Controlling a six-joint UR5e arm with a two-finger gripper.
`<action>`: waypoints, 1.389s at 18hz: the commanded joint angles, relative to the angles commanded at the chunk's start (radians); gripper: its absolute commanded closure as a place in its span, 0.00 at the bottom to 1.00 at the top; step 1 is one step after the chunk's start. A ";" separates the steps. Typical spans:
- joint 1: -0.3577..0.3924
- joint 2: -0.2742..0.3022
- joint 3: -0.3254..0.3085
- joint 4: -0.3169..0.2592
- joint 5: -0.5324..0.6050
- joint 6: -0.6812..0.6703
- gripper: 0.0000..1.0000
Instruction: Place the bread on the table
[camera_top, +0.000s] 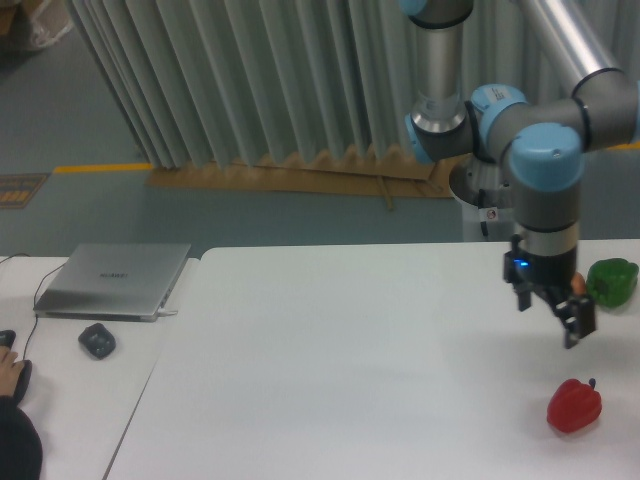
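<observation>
Hovering above the right part of the white counter (330, 350), the gripper (553, 312) hangs from the arm's blue-capped wrist, pointing straight down, a pose that suits lowering or lifting something at that spot. Its black jaws are seen partly side-on, with a small orange-brown patch showing just behind them; whether that is the bread, an egg, or something else I cannot tell. The jaws are not clenched on anything but spread apart.

No golden-tan pastry is plainly visible anywhere on the counter, and the bread's place cannot be confirmed. If it is the patch at the jaws, it would be resting on the counter behind them, and setting it down would not yet be the step in hand; that is only a judgement.

Taking the gripper as landmark: a green pepper (612, 281) sits just beside it toward the right edge, and a red pepper (574, 404) lies below it, nearer the camera. Both crowd that corner, so a set-down would do better on bare surface to the gripper's other side. Far off that way, on a separate desk, rests a closed laptop (114, 281).
</observation>
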 joint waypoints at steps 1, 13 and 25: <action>0.029 0.000 -0.002 -0.006 -0.002 0.063 0.00; 0.206 -0.006 -0.008 0.002 -0.061 0.381 0.00; 0.374 -0.066 -0.005 0.060 -0.100 0.773 0.00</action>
